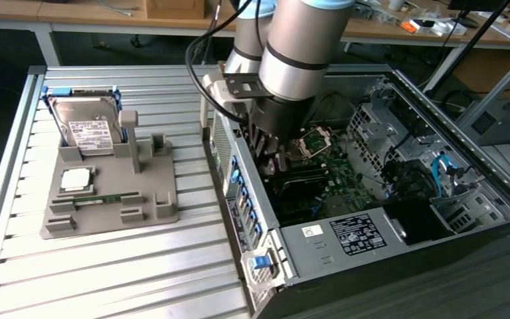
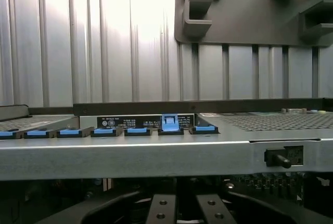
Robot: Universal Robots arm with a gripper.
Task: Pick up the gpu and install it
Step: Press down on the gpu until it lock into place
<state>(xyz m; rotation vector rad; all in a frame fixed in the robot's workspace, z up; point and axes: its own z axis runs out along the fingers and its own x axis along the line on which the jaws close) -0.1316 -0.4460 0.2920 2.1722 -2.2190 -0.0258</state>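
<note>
A: Where does your gripper [image 1: 268, 149] stand in the exterior view?

B: Inside the open computer case [image 1: 326, 256], low over the motherboard [image 1: 348, 176], beside the case wall that carries the blue slot latches [image 2: 169, 122]. In the wrist view you see its two fingers [image 2: 161, 209] pressed close together, so read the jaws as fully closed.

A: And where is the gpu?

B: You see a dark, flat card [image 1: 304, 178] lying just below the gripper on the motherboard; this is likely the gpu, though you cannot tell whether the fingers grip it or merely press on it. The grey fixture tray [image 1: 104, 212] on the slatted table [image 1: 104, 279] holds a hard drive [image 1: 87, 129], a memory stick [image 1: 100, 197] and a processor [image 1: 76, 178], with no gpu on it.

A: How should you expect the card to handle?

B: Judge it light and stiff, but fragile: thin board, exposed components, a fan on one face. Hold it by the long edges or the cooler body, never the fan or contacts.
</note>
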